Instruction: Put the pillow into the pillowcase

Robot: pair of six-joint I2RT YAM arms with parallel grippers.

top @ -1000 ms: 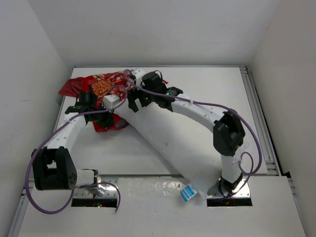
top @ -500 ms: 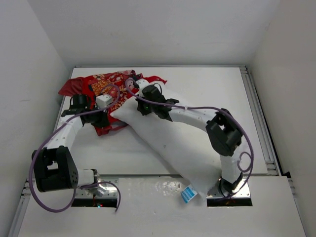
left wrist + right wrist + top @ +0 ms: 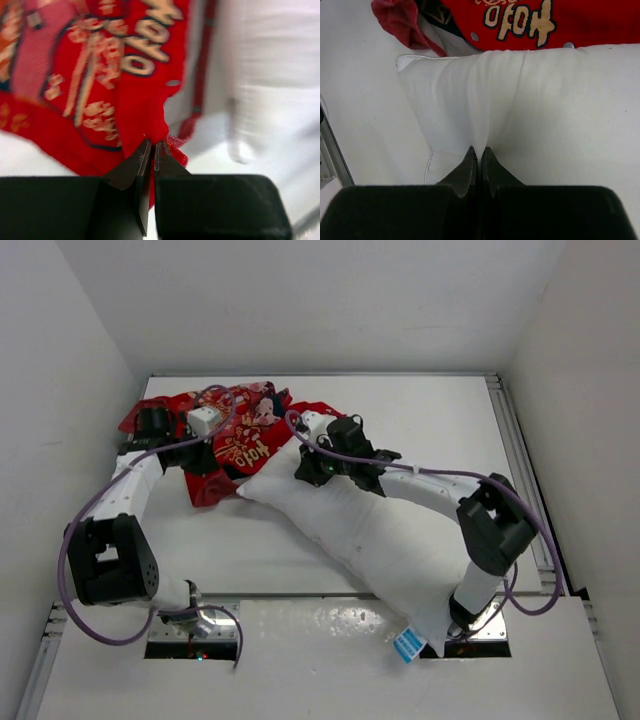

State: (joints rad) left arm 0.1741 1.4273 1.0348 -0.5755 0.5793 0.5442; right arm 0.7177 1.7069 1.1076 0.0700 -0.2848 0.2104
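The white table (image 3: 430, 410) carries everything. The pillow (image 3: 370, 530), the biggest item, lies diagonally across it. Its far corner is up near the table's far-left part & its other end reaches the near edge by the R arm's base. The pillowcase (image 3: 245, 445), red w/ gold characters, sits crumpled at the far-left corner, touching and partly overlapping the pillow's far end.

The R gripper (image 3: 480, 152) has its jaws pressed together, pinching a raised fold of the pillow's white cover close to that far corner. Creases run out from the pinch.

The L gripper (image 3: 152, 147) is likewise clamped tight, w/ a bunched edge of the red pillowcase caught between its tips.

A small blue-and-white tag (image 3: 408, 645) sticks out from the pillow's near end.
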